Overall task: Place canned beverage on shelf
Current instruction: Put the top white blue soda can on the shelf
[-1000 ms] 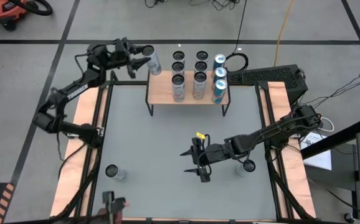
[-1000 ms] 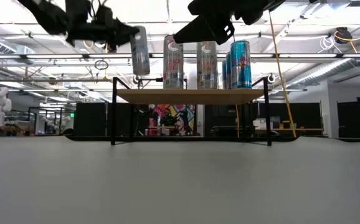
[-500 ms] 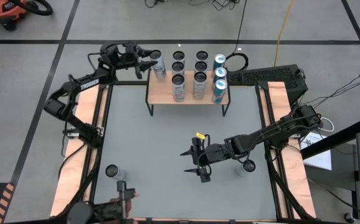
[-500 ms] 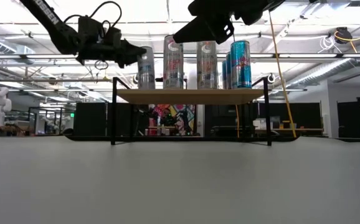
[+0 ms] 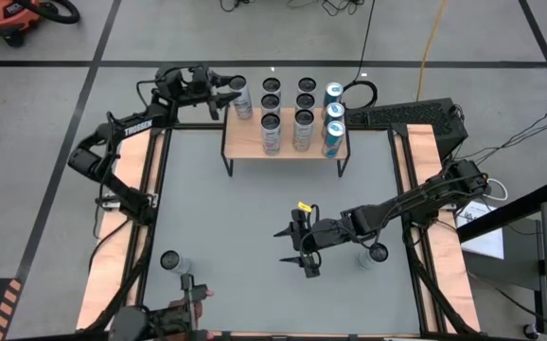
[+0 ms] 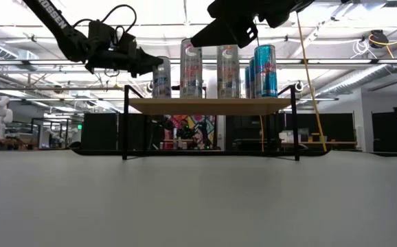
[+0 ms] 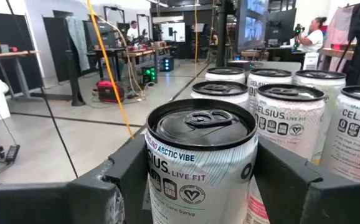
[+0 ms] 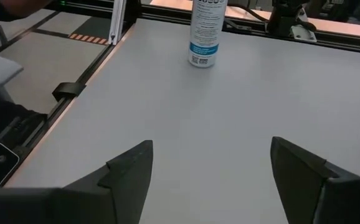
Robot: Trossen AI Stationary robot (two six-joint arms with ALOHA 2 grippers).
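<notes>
Left arm stretched out to the shelf (image 5: pixel 283 137), left gripper (image 5: pixel 226 95) at its left end, clamped round a silver can (image 5: pixel 239 98) — fingers (image 7: pixel 121 183) either side of it. Can upright over the shelf's left end, beside the other cans (image 5: pixel 300 114). Right arm low over the table (image 5: pixel 226 218), well short of the shelf; right gripper (image 5: pixel 292 248) spread wide, holding nothing.
</notes>
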